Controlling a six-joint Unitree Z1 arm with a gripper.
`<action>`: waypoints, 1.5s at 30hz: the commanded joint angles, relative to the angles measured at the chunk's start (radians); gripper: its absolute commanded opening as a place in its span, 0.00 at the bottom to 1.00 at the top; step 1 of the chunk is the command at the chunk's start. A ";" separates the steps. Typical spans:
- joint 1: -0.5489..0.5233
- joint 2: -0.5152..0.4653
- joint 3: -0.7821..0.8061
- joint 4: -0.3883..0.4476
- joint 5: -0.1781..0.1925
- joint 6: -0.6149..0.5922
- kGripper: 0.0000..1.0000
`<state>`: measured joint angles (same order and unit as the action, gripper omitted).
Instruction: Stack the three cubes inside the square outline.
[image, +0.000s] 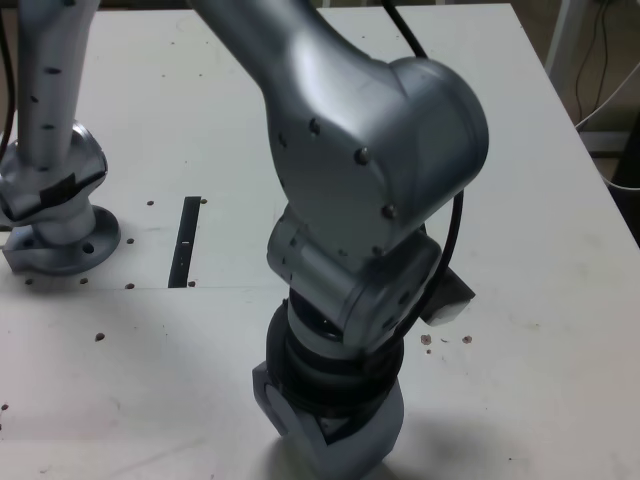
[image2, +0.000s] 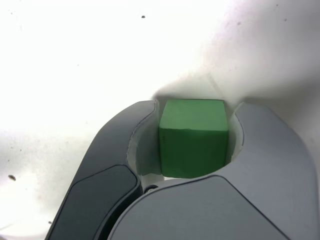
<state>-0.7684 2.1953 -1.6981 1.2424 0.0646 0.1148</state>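
In the wrist view the green cube (image2: 194, 139) sits between my gripper's two grey jaws, low over the white table. Each jaw tip presses against one side of the cube, so my gripper (image2: 195, 111) is shut on it. In the exterior view my gripper (image: 326, 432) points down near the table's front edge, and the arm's body hides the green cube. The red cube, the yellow cube and the square outline are in neither view.
A narrow black straight strip (image: 186, 240) lies on the white table (image: 520, 180) towards the exterior view's left. The arm's base (image: 60, 235) stands at the far left. A black cable (image: 452, 235) runs behind the arm. Small dark specks (image: 445, 340) dot the table.
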 joint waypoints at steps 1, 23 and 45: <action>0.001 -0.013 -0.016 0.029 -0.005 -0.006 0.39; 0.298 -0.227 -0.093 0.272 0.033 -0.096 0.39; 0.580 -0.176 -0.158 0.278 0.006 -0.215 0.39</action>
<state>-0.1955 2.0113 -1.8509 1.5158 0.0717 -0.0993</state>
